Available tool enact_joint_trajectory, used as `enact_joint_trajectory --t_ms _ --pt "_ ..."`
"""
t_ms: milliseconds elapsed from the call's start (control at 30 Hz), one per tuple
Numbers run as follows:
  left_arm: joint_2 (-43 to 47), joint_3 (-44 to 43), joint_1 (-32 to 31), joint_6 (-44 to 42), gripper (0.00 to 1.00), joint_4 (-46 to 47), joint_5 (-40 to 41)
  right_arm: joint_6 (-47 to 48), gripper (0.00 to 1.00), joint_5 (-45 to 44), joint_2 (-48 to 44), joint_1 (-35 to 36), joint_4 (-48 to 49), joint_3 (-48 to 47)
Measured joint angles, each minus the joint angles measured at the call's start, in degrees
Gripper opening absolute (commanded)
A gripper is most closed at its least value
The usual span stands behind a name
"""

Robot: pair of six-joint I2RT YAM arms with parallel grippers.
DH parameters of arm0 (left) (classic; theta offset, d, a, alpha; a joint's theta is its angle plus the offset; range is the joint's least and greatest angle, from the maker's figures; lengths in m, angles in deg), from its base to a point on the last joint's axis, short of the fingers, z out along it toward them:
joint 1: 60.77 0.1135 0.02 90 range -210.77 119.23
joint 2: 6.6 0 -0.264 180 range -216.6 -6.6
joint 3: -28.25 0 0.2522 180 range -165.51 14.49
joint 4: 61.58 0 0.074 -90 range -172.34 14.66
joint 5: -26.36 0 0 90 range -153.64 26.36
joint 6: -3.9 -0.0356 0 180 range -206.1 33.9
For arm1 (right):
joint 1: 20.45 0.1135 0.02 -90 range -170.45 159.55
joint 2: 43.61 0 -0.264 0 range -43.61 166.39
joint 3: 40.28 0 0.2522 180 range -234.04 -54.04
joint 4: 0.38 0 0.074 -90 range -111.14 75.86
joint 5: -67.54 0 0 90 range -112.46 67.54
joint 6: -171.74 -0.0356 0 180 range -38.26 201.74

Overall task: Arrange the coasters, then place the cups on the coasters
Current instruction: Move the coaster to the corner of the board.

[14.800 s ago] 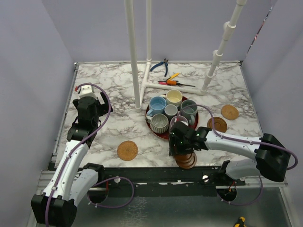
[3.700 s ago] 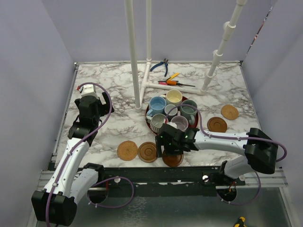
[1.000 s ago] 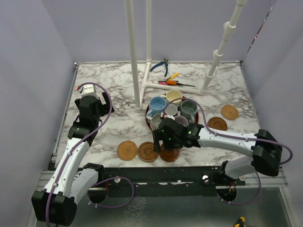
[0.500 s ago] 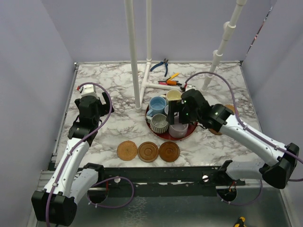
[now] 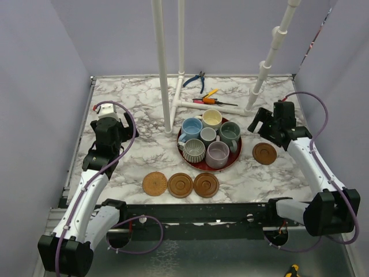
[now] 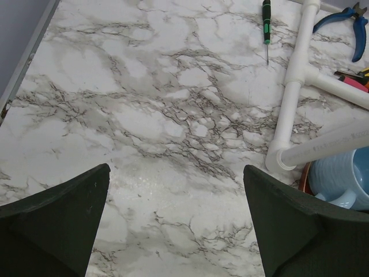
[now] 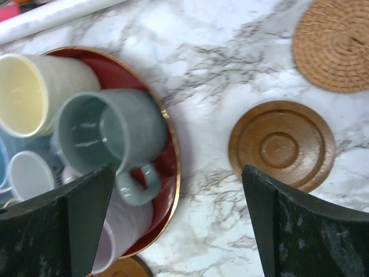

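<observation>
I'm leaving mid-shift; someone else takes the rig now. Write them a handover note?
Left hand open, empty, over the bare table on the left.
Right hand open, empty, hovering near the grooved coaster and woven coaster, both right of the red tray.
Done: three coasters in a row at the near edge.
All six cups stand on the tray.
Left: line up the remaining coasters, then set each cup on one.

**Open left, crowded middle**

Bare counter (image 5: 138, 153) lies open left of the red tray (image 5: 236, 157), whose mugs (image 5: 218, 154) stand packed. At the rear, white pipe uprights (image 5: 163, 86) block passage; the gap between tray and ringed wooden coaster (image 5: 264, 153) seems narrow.
</observation>
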Motion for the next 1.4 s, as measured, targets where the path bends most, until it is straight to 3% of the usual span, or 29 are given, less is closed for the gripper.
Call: enact_joint_trajectory --t_ms 233,400,700,933,1400 --pt "0.0 0.0 -0.9 0.0 0.99 0.0 -0.4 -0.9 0.82 2.8 5.6 -8.5 7.8 8.0" --pt "0.0 0.0 -1.2 0.0 0.99 0.0 -0.4 -1.8 0.82 4.6 13.1 -8.7 10.8 9.1" --pt "0.1 0.0 -1.6 0.0 0.99 0.0 -0.4 -3.7 0.79 4.6 17.6 -9.9 12.5 9.8" --pt "0.1 0.0 -2.9 0.0 0.99 0.0 -0.4 -6.5 0.78 5.6 16.8 -10.0 12.5 10.6" --pt "0.1 0.0 -6.4 0.0 0.99 0.0 -0.4 -12.3 0.77 12.8 3.0 -10.0 2.3 21.0"
